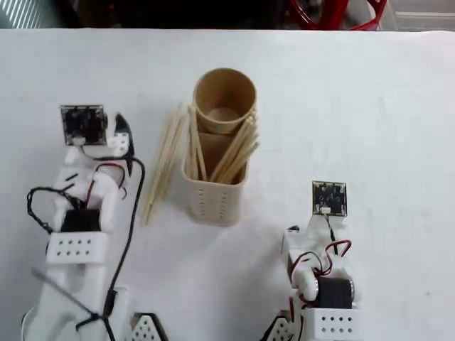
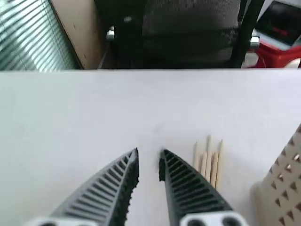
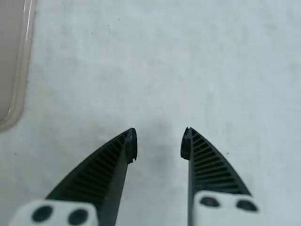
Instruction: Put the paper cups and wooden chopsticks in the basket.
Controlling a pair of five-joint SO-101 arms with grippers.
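A cream perforated basket stands mid-table. A brown paper cup rests in its far end, mouth up, and several wooden chopsticks lean inside the basket. Several more chopsticks lie on the table along the basket's left side; their tips show in the left wrist view, next to the basket's wall. My left gripper hovers just left of those loose chopsticks, slightly open and holding nothing. My right gripper is open over bare table, right of the basket's edge.
The white table has free room to the right and at the far side. Both arm bases sit at the near edge. Beyond the far edge are a dark chair and a red frame.
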